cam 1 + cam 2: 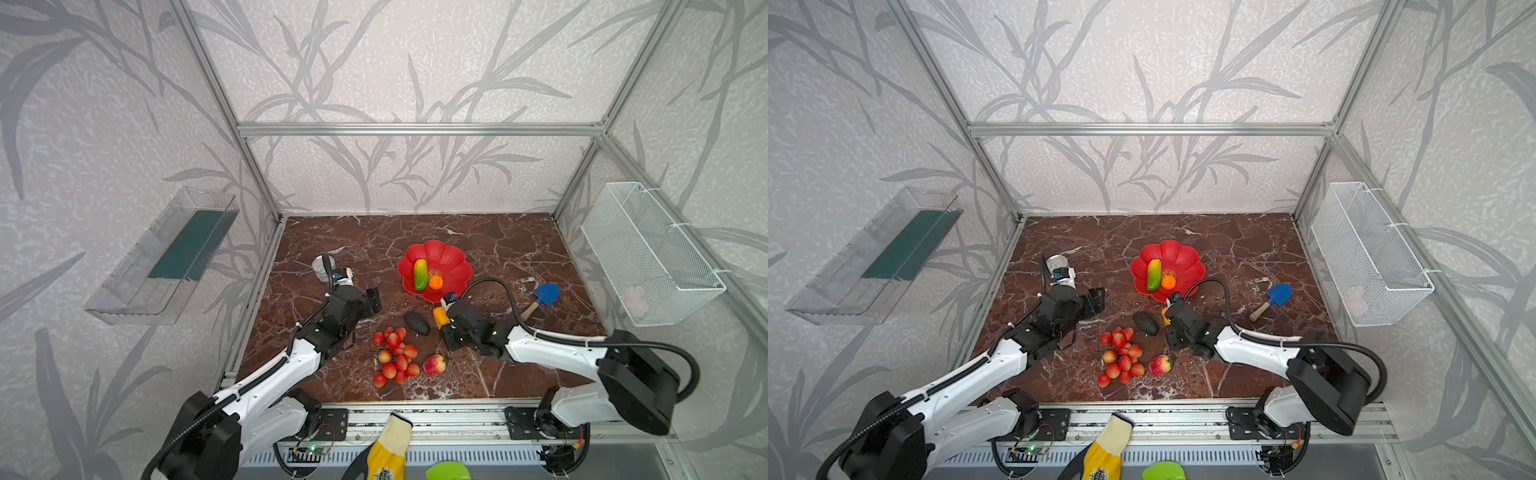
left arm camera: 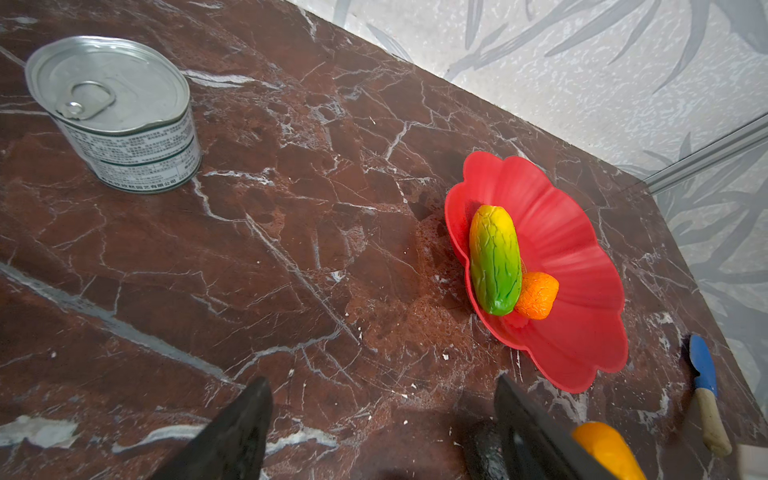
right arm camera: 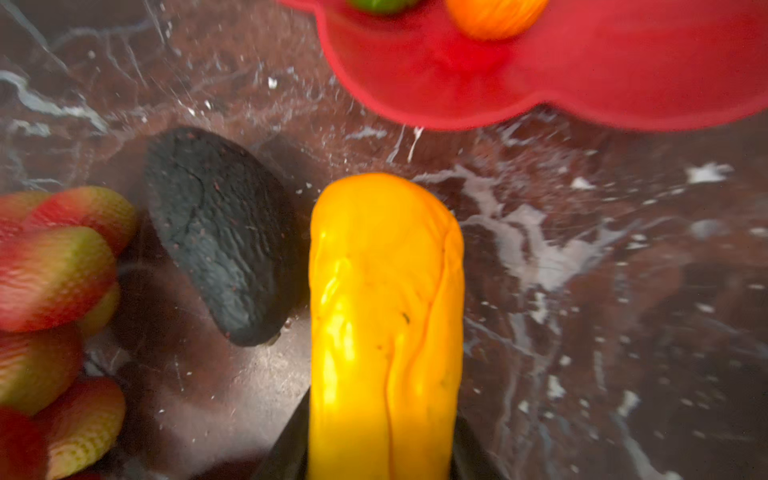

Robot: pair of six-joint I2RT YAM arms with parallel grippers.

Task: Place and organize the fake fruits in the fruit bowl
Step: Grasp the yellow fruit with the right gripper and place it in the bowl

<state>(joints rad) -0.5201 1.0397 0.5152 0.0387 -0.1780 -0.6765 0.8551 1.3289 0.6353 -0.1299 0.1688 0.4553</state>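
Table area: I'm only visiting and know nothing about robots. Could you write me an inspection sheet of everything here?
Surface: brown marbled tabletop, flecked with pale specks.
Job's things: fruit bowl holds the yellow-green oblong and orange ball; dark oval, red berries and apple lie on the tabletop.
Clutter: tin can, upright; blue toy shovel, lying flat.
Grippers: right gripper shut on the yellow-orange oblong near the bowl's rim; left gripper open, empty.
Cables: black hose loops from each wrist, clear of the fruit.
Surroundings: wire basket and clear tray on side walls; glove at the front rail.
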